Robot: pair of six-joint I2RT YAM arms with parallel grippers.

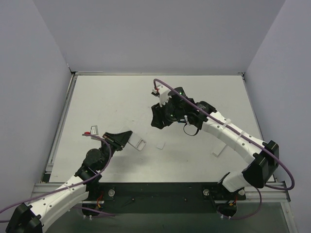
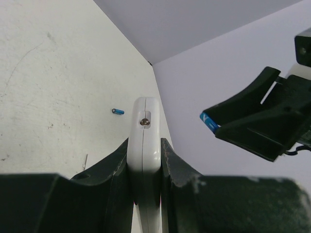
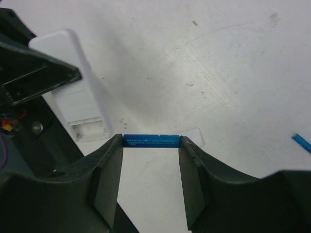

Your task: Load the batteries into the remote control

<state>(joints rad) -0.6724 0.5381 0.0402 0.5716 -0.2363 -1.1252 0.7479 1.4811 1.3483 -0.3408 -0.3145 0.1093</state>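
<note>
My left gripper [image 2: 146,150] is shut on the slim white remote control [image 2: 145,136], gripping it edge-on by its sides. From above, the remote [image 1: 137,144] sticks out of that gripper [image 1: 121,139] towards the table's middle. In the right wrist view its open battery bay [image 3: 90,130] faces up. My right gripper [image 3: 150,145] is shut on a blue battery [image 3: 151,141], which is pinched end to end between the fingertips just right of the bay. From the left wrist I see this battery [image 2: 209,121] in the right gripper [image 2: 221,125]. A second battery [image 2: 118,111] lies loose on the table.
A small flat white piece [image 1: 160,144] lies on the table below the right gripper [image 1: 159,119]. A white bar-shaped object [image 1: 218,148] rests under the right arm. A small red-and-white item [image 1: 91,130] sits left of the left gripper. Grey walls enclose the table.
</note>
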